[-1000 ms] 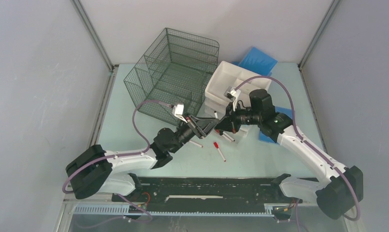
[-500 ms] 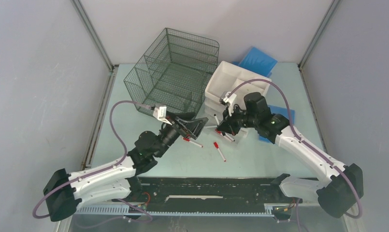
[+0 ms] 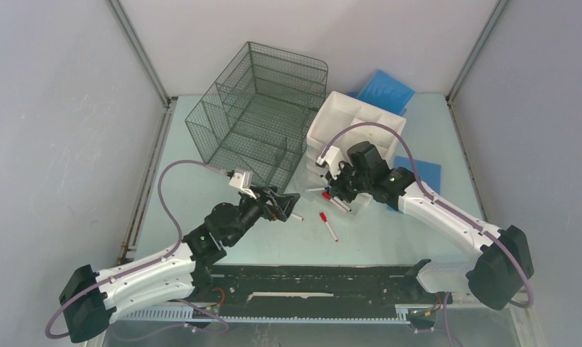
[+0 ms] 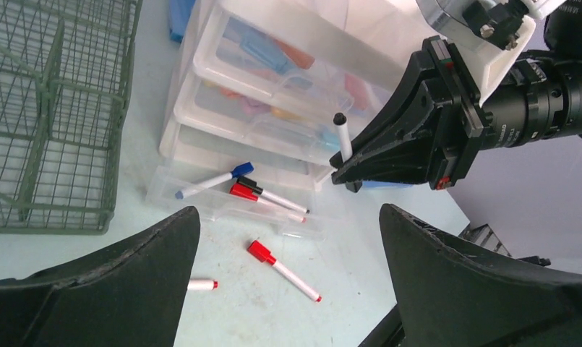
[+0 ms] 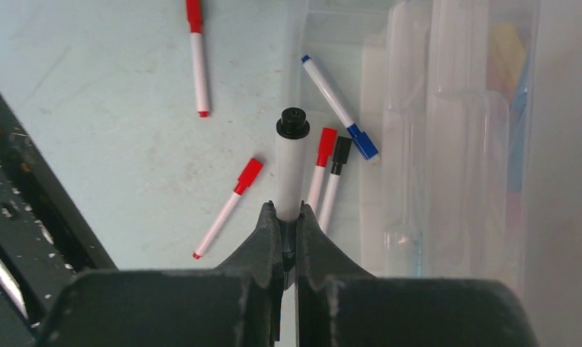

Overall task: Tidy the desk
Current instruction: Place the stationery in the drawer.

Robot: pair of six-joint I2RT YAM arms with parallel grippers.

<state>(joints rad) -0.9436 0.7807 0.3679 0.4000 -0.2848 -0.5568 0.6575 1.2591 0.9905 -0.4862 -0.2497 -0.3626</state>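
The desk (image 3: 194,195) is a pale mint-green tabletop. My right gripper (image 5: 288,214) is shut on a white marker with a black end (image 5: 291,155), which points away from the wrist above a pulled-out clear drawer (image 5: 407,144). That drawer holds a blue-capped marker (image 4: 210,184), a red-capped one (image 4: 262,199) and a black-capped one. My left gripper (image 4: 289,213) is open and empty, over the desk just left of the right gripper (image 3: 331,189). A red-capped marker (image 4: 282,270) lies loose on the desk well below its fingers, and another (image 4: 201,285) is partly hidden by the left finger.
A dark wire-mesh organizer (image 3: 259,116) stands at the back left. A white plastic drawer unit (image 3: 353,126) with filled clear drawers stands behind the right gripper. Blue flat items lie at the back (image 3: 385,88) and under the right arm (image 3: 421,173). A black rail (image 3: 309,278) edges the front.
My left gripper has opened wide and drawn back to the near left, away from the right gripper. The right gripper kept the marker and moved lower.
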